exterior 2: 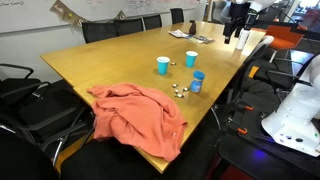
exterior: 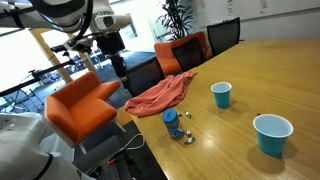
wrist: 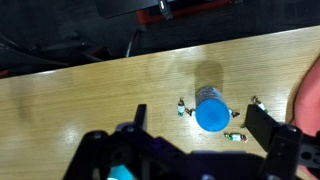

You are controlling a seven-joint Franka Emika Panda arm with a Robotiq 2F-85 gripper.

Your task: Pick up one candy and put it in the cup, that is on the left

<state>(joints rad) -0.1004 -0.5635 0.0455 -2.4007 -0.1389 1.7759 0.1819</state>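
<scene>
Several small wrapped candies lie on the wooden table around a blue lidded container (wrist: 211, 110), which also shows in both exterior views (exterior: 170, 121) (exterior 2: 197, 80). In the wrist view the candies are left of the container (wrist: 182, 107), below it at the right (wrist: 234, 136) and right of it (wrist: 254, 102). They also show in both exterior views (exterior: 186, 134) (exterior 2: 179, 90). Two teal cups stand on the table (exterior: 221, 94) (exterior: 272, 133) (exterior 2: 163, 65) (exterior 2: 191, 59). My gripper (wrist: 197, 118) is open and empty, high above the table edge (exterior: 119, 66) (exterior 2: 233, 30).
An orange cloth (exterior: 160, 95) (exterior 2: 140, 115) lies on the table next to the container and hangs over the edge. Orange and black chairs (exterior: 80, 105) stand along the table. Papers (exterior 2: 190, 36) lie at the far end.
</scene>
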